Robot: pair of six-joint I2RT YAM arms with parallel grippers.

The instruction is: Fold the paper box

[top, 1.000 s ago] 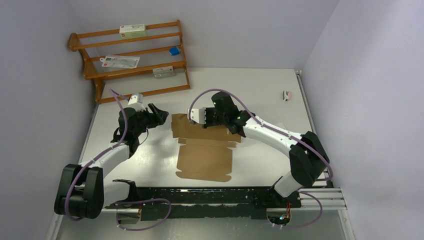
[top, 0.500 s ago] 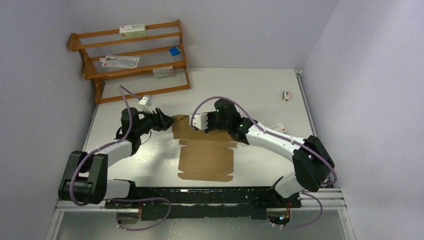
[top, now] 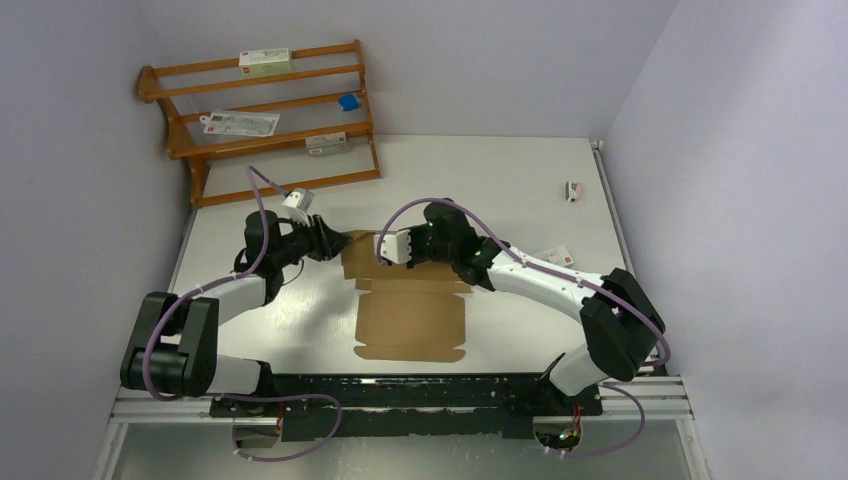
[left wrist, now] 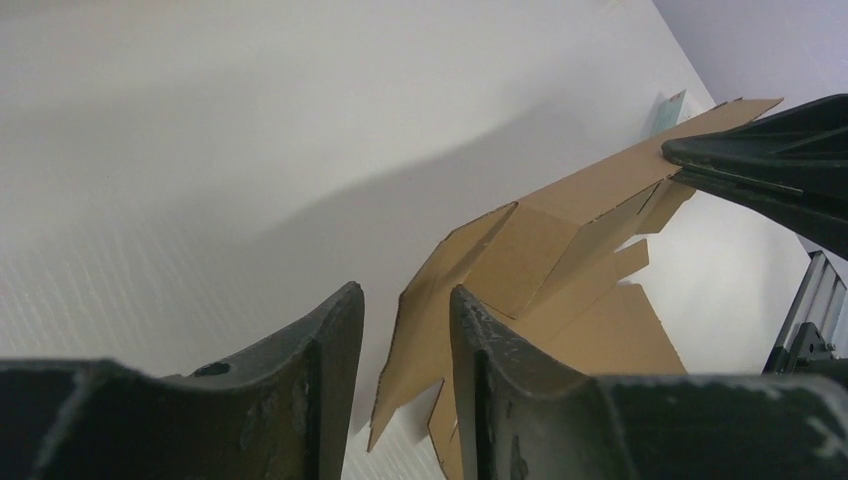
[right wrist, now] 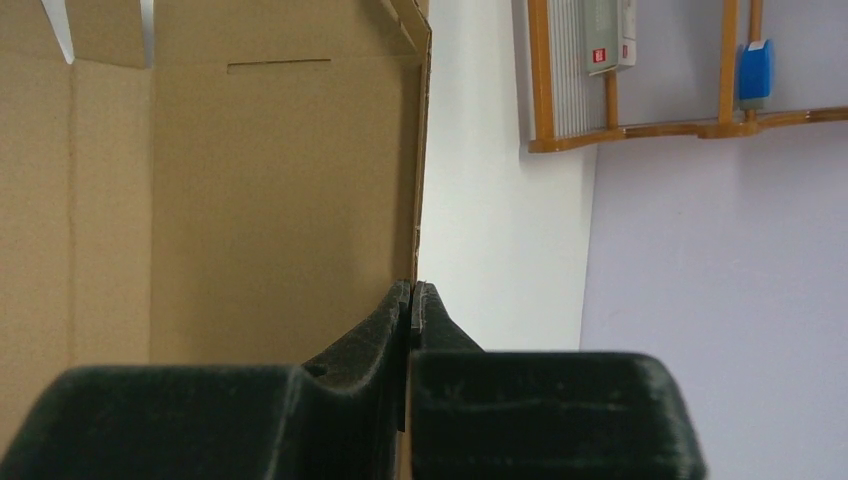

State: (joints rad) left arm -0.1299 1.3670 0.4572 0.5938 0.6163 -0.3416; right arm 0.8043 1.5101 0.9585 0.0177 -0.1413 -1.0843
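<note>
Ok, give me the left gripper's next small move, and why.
Probably shut the left gripper on the box flap: its fingers stand apart with the flap's edge seemingly between them, and the right gripper is shut on another edge.

Pale lilac walls; white table point(top: 500, 170); wooden rack point(top: 262, 122) at far left corner, against wall.

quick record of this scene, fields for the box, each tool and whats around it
box: brown cardboard, near panel flat on the table, far flap raised
right tool: shut on the raised flap's edge
left tool: open, flap's left corner showing in the gap between its fingers, not gripped
surroundings: wooden rack at the table's far left
</note>
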